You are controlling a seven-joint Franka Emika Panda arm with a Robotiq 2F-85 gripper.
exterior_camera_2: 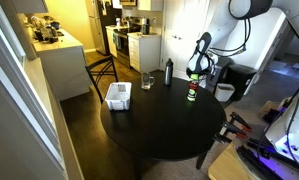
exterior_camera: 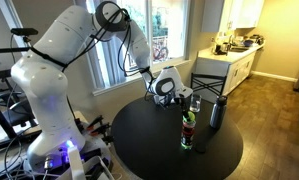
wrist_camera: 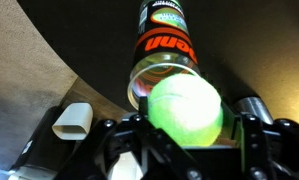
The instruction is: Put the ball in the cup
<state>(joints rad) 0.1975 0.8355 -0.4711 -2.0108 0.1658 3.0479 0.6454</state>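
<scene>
My gripper (wrist_camera: 187, 132) is opening around the lime-green ball (wrist_camera: 186, 106), which fills the space between the fingers in the wrist view. Just beyond the ball stands the tennis ball can, a see-through tube with a reddish-brown band and a dark base. Its open mouth faces the camera. In both exterior views the gripper (exterior_camera: 181, 97) (exterior_camera_2: 197, 72) hangs just above the can (exterior_camera: 188, 130) (exterior_camera_2: 191, 93) on the round black table (exterior_camera: 149, 145) (exterior_camera_2: 154, 125). The ball is a small green spot in those views.
A dark grey bottle (exterior_camera: 217, 113) (exterior_camera_2: 169, 72) stands close to the can. A clear glass (exterior_camera_2: 147, 80) and a white basket (exterior_camera_2: 117, 96) sit further along the table. A white mug (exterior_camera_2: 224, 92) is at the rim. A white object (wrist_camera: 73, 120) lies near the gripper.
</scene>
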